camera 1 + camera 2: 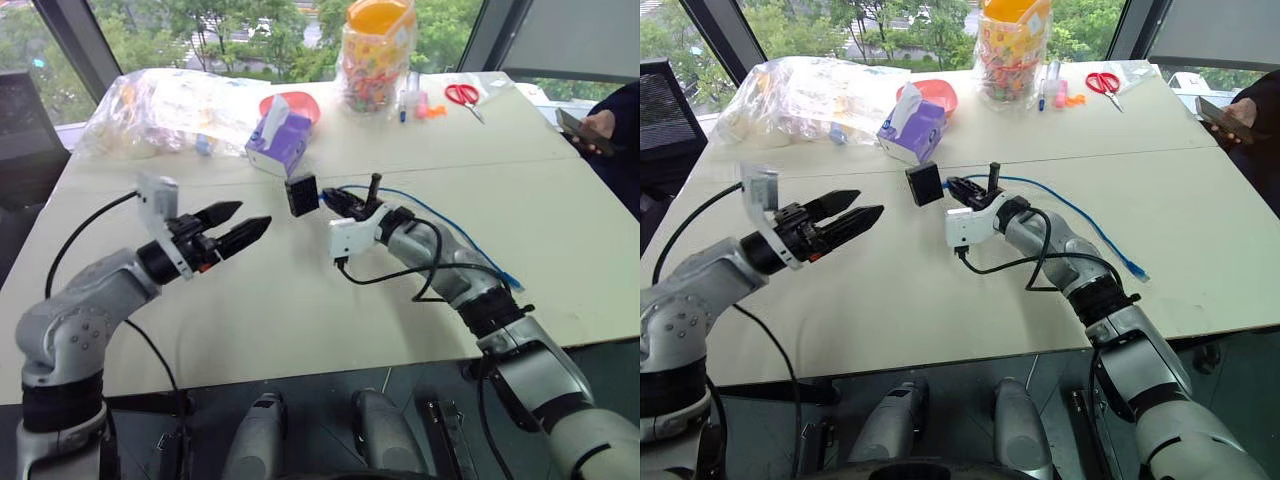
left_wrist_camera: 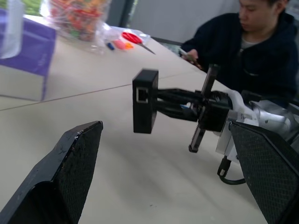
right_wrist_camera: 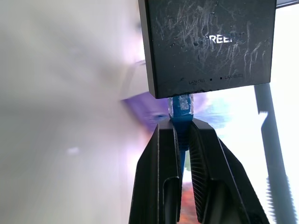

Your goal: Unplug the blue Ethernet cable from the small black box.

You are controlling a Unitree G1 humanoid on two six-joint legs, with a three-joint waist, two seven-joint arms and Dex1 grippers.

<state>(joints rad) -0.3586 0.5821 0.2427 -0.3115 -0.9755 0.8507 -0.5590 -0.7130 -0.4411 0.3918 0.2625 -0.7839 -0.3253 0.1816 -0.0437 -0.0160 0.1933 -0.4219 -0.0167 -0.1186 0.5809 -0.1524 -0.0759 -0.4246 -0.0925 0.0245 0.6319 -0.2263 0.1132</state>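
holding the blue ethernet cable right behind its clear plug, the right gripper has its two black fingers pinched tight on the cord, and the small black box hangs off the end of that plug, lifted clear of the white table. the rest of the cord trails back across the table to its free plug near the table's right side. the left gripper sits just beside the box with its jaws spread wide and nothing in them, pointing at it. the plug is still seated in the port. the worry, as i see it, is that the box is carried only by the plug, so it could swing away or turn when the left fingers close and they'd catch a corner. a pull with a weak hold would likely drag the box along, or drop it onto the table.
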